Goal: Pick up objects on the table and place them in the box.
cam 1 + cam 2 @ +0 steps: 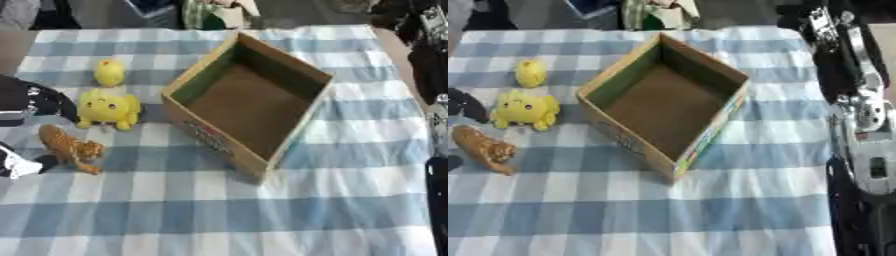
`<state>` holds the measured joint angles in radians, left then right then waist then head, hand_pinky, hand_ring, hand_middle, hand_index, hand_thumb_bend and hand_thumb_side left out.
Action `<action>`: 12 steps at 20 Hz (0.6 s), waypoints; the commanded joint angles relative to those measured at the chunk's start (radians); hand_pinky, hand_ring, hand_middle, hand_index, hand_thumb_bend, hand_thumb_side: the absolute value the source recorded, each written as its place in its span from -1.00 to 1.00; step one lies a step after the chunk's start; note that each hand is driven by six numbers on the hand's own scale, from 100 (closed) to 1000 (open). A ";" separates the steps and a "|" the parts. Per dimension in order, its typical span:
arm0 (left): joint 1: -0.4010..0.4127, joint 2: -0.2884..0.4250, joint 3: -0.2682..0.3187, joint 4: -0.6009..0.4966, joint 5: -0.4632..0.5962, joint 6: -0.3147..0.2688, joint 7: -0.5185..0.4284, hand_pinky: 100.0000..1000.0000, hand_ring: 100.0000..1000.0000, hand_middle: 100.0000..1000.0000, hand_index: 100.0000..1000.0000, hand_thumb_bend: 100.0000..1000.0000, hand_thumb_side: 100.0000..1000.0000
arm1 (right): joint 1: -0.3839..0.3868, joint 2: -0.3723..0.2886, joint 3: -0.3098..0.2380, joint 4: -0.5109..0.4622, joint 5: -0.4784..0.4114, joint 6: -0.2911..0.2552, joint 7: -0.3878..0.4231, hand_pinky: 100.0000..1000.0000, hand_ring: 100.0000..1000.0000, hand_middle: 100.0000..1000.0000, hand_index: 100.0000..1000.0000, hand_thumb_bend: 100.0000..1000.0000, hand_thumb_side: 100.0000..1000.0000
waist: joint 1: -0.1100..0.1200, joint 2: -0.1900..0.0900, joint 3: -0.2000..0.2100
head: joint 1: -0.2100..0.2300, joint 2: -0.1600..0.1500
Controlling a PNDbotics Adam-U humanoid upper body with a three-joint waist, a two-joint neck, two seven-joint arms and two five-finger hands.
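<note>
The box is sitting empty; three toys are waiting near the table's left edge. My left hand's fingers are wide open; my right hand's fingers are not showing.

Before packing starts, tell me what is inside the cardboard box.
The cardboard box shows only its bare brown floor; nothing lies on the part in view. The near wall hides a strip of floor behind it. The three toys sit outside on the tablecloth.

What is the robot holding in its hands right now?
Nothing that shows. The tiger toy, the big yellow plush and the small yellow chick all lie on the tablecloth, and the box is empty.
</note>
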<state>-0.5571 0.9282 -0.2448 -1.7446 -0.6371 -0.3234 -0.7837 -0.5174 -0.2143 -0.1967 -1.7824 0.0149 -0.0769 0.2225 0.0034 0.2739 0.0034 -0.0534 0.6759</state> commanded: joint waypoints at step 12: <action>-0.030 -0.025 -0.026 0.127 -0.125 -0.058 -0.064 0.44 0.74 0.62 0.77 -0.46 -0.03 | -0.023 -0.023 -0.012 0.001 -0.021 -0.002 0.010 0.57 0.55 -0.13 0.65 -1.00 0.57 | -0.006 0.007 -0.009 | 0.013 -0.024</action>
<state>-0.5741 0.8850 -0.2754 -1.6181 -0.7500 -0.3231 -0.7843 -0.5252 -0.2149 -0.2026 -1.7744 0.0017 -0.0761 0.2310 -0.0038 0.2974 -0.0058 -0.0444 0.6623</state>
